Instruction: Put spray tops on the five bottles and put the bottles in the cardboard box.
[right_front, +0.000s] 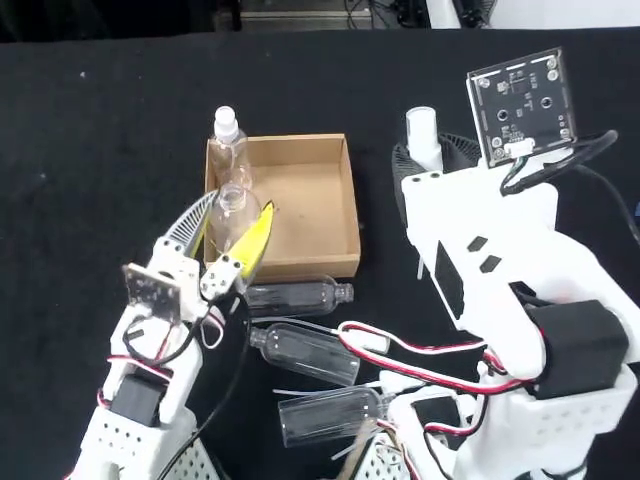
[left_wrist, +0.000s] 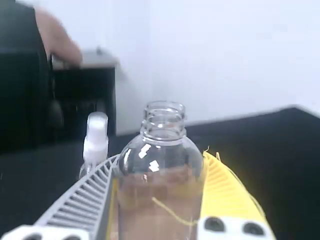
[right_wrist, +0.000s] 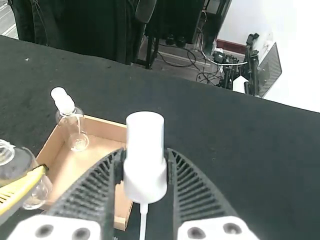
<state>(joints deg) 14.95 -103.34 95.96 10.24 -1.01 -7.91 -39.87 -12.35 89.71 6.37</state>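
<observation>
My left gripper (right_front: 238, 205), with one grey and one yellow finger, is shut on an uncapped clear bottle (right_front: 232, 212) held upright over the left side of the cardboard box (right_front: 305, 195). The bottle's open neck (left_wrist: 164, 117) shows in the left wrist view. A bottle with a white spray top (right_front: 228, 140) stands in the box's far left corner. My right gripper (right_wrist: 145, 155) is shut on a white spray top (right_wrist: 145, 165), its tube hanging down, to the right of the box (right_wrist: 95, 155). Three topless bottles lie in front of the box, the nearest to it (right_front: 297, 295) along its front wall.
The other two lying bottles (right_front: 305, 352) (right_front: 335, 415) rest between the two arm bases, among red and white cables. The table is covered in black cloth (right_front: 100, 130). Open room lies left of and behind the box.
</observation>
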